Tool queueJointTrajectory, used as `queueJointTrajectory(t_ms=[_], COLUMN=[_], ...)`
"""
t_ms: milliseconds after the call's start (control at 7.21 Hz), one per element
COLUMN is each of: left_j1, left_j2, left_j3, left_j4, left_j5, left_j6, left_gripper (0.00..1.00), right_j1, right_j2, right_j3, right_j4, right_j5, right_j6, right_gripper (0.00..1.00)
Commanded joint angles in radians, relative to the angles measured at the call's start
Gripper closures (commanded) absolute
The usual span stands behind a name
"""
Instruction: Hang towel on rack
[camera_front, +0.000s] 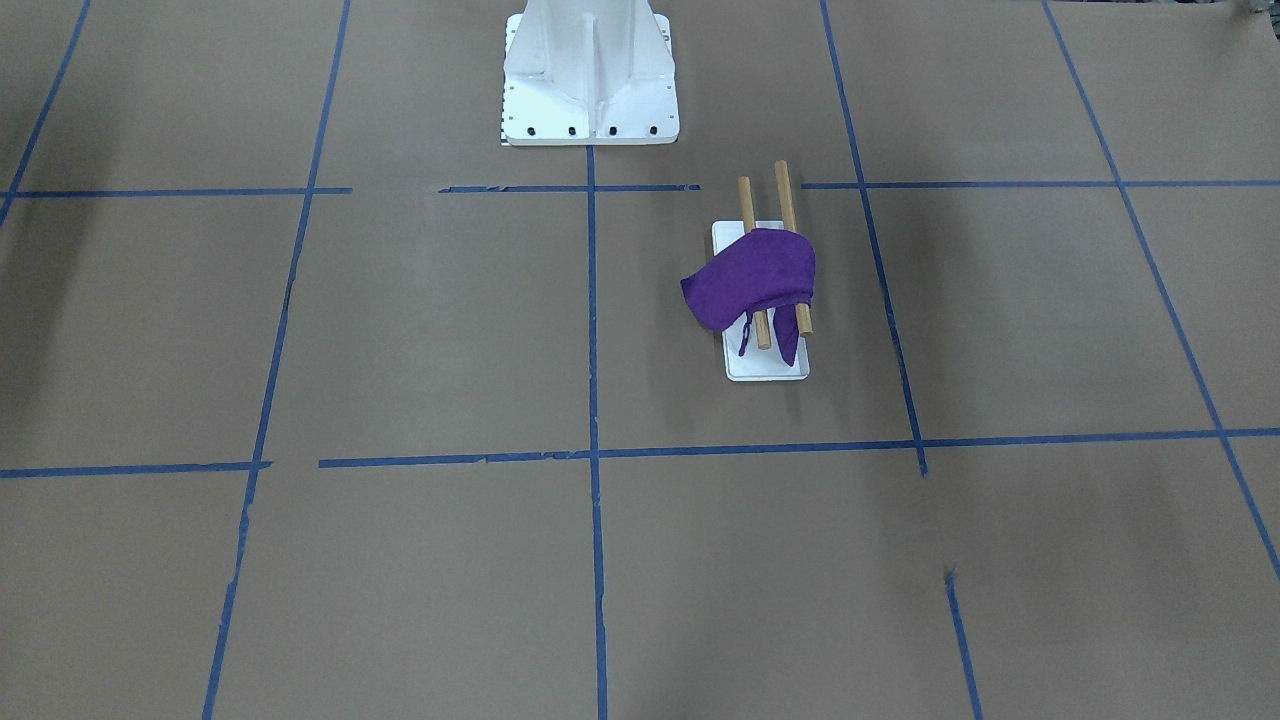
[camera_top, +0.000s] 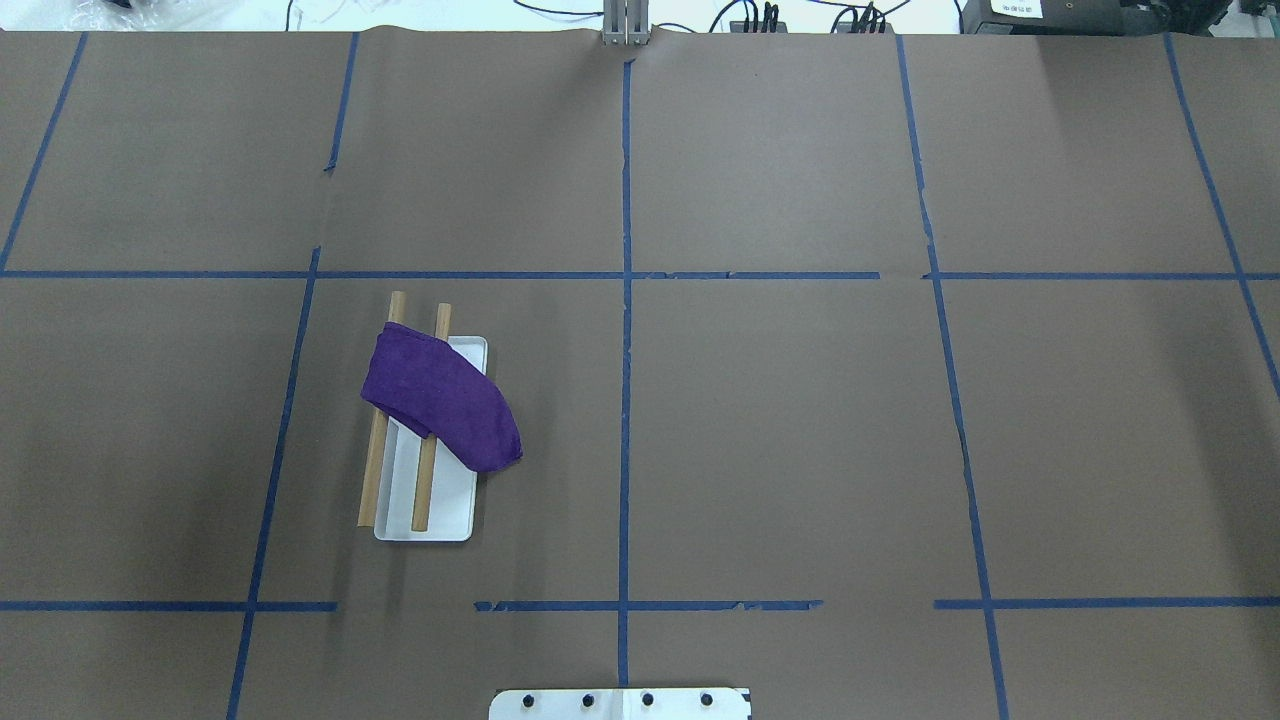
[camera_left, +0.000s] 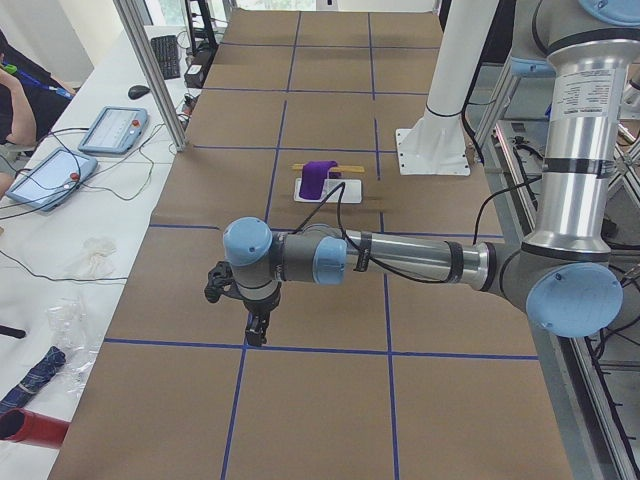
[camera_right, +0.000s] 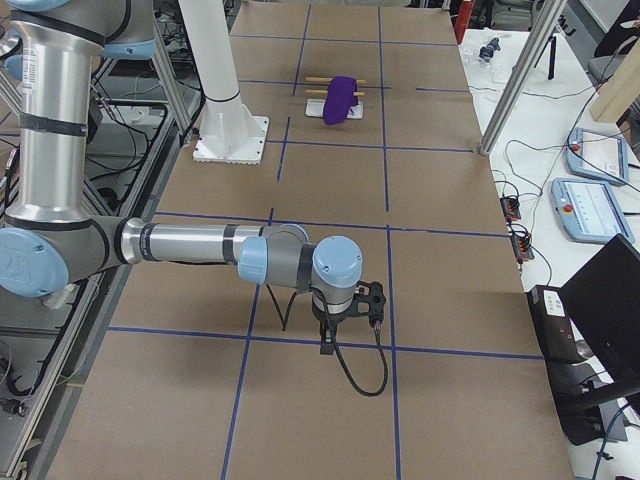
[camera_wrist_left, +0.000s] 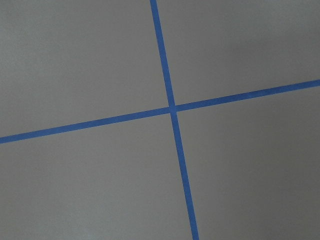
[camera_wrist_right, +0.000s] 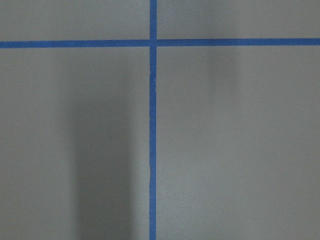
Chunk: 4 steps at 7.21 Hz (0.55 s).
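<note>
- The towel (camera_top: 440, 400) lies across both wooden sticks of the rack (camera_top: 446, 505). One end hangs over the side of the white base.
- My left gripper (camera_left: 257, 332) points down at the table (camera_top: 800, 450), near a cross of blue tape (camera_wrist_left: 172, 108). It is well away from the towel. I cannot tell if it is open or closed.
- My right gripper (camera_right: 327, 343) also points down, far from the rack. I cannot tell how wide it is.

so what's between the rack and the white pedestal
Only bare brown paper crossed by blue tape; the front-facing view shows the rack and the pedestal apart, nothing standing between them.
</note>
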Motion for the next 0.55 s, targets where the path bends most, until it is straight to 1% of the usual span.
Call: queueJointTrajectory(t_ms=[0, 416], left_j1=[0.0, 0.0], left_j2=[-0.002, -0.002], left_j3=[0.001, 0.002], left_j4=[0.0, -0.008], left_j5=[0.0, 0.0], left_j6=[0.0, -0.009], left_gripper=[0.0, 0.0], right_j1=[0.003, 0.009], right_j2=[0.007, 0.017], right_j3=[0.0, 0.005], right_j4=[0.007, 0.009], right_j5=[0.0, 0.001], right_j6=[0.002, 0.002], right_gripper=[0.0, 0.0])
